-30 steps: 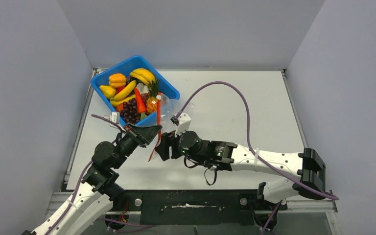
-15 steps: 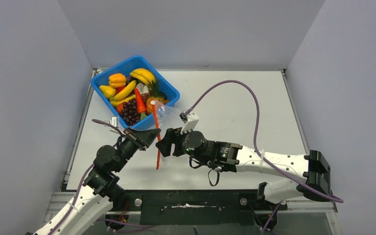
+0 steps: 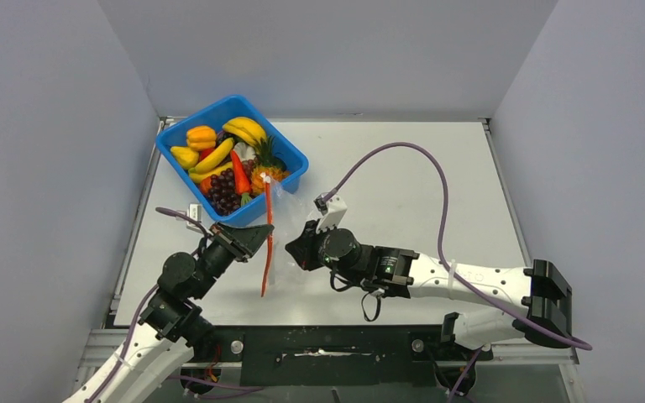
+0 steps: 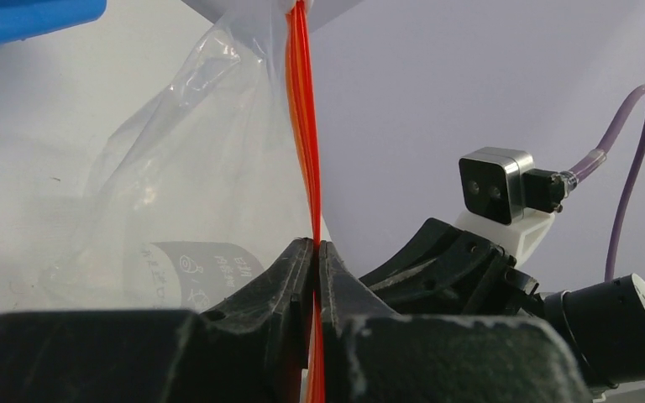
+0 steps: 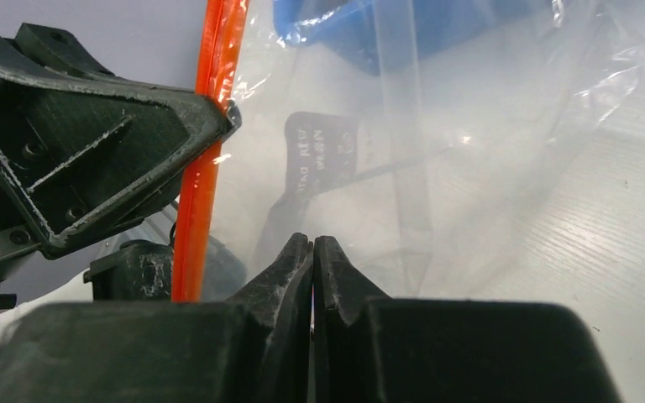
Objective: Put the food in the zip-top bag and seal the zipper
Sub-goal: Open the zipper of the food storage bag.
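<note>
**A:** Where's the food (image 3: 227, 159) sitting?

**B:** All of it is in the blue bin (image 3: 197, 113), at about 11 o'clock on the table (image 3: 403, 193). Bananas (image 3: 243, 130) lie along the far side, with the carrot (image 3: 239, 172) in the middle. The grapes (image 3: 225, 189) are toward the near corner, and the pineapple (image 3: 262, 172) is at the bin's 4 o'clock edge.

**A:** And the zip-top bag (image 4: 176, 168)?

**B:** It's up off the table, just off the bin's near corner, between the two arms. None of the food is inside it. The zipper (image 3: 264, 273) runs almost straight from 12 to 6 o'clock in the overhead view. Its top end is by the pineapple and its lower end hangs free.

**A:** What is the left gripper (image 4: 313, 252) doing?

**B:** It's clamped on the zipper partway down, with the red-orange strip passing between its tips.

**A:** And the right gripper (image 5: 312, 248)?

**B:** It sits at 3 o'clock from the left one, a little apart from the strip. Its jaws are pressed tight together, and the clear film runs right down into the tips, so it looks to be pinching the bag's wall. A dark printed label shows through the plastic just beyond it.
</note>
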Tool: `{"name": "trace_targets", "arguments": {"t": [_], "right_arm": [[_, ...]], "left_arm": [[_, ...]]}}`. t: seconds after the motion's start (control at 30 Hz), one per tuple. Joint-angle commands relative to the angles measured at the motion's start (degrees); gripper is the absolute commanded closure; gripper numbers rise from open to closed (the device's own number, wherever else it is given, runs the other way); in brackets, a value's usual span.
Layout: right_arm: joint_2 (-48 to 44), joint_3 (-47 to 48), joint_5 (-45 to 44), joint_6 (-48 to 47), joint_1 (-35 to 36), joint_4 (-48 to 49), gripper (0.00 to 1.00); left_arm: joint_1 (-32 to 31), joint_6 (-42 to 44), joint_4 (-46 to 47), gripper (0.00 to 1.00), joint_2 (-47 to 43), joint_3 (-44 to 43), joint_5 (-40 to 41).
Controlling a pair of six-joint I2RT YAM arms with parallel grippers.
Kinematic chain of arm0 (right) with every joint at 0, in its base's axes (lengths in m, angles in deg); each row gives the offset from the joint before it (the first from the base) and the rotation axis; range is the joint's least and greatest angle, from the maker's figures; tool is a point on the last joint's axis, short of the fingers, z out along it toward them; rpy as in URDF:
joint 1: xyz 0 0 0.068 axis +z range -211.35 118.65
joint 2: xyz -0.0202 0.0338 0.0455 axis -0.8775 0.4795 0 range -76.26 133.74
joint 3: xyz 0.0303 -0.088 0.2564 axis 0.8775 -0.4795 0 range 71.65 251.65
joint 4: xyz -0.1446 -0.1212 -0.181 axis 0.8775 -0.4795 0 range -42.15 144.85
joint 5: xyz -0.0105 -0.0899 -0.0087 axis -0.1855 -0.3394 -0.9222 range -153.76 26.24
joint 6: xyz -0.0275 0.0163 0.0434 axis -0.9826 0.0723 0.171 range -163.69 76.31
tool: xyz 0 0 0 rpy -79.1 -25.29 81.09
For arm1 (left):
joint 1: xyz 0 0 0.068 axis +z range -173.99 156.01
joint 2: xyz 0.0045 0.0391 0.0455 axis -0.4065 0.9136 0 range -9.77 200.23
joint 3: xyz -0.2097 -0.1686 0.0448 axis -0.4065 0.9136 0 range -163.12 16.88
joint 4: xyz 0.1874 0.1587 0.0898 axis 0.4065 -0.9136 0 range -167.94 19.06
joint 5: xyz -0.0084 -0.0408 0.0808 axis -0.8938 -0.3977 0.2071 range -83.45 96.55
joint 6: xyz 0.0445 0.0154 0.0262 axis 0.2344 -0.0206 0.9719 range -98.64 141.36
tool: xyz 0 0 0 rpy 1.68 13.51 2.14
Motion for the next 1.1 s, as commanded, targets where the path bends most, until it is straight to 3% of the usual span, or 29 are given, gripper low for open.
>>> {"name": "trace_targets", "arguments": {"t": [0.0, 0.3, 0.47, 0.7, 0.9, 1.0, 1.07], "right_arm": [[-2.9, -0.6, 0.9, -1.0, -0.7, 5.8, 1.0], [-0.5, 1.6, 5.6, 2.4, 1.0, 8.6, 0.48], [2.5, 2.7, 6.6, 4.8, 0.9, 9.5, 0.42], [6.0, 4.4, 6.7, 5.2, 0.8, 8.8, 0.47], [5.3, 2.4, 6.5, 4.2, 0.3, 11.1, 0.79], [4.9, 1.5, 6.1, 4.2, 0.1, 11.5, 0.89], [4.5, 1.1, 6.0, 4.2, -0.1, 11.6, 0.91]], "left_arm": [[-0.3, 1.5, -0.8, 0.99, -2.6, -1.9, 0.3], [-0.3, -0.2, 0.7, 1.0, -4.7, -0.6, 1.8], [-0.3, -1.7, 6.9, 1.0, -4.9, 2.8, 0.4], [-0.3, -3.4, 7.1, 1.0, -5.1, 3.3, 0.3], [-0.3, -4.4, 5.5, 1.0, -5.8, 3.6, 0.8], [-0.3, -5.1, 5.8, 1.0, -6.2, 4.1, 0.9], [-0.3, -5.1, 5.7, 1.0, -6.3, 4.1, 1.0]]}}
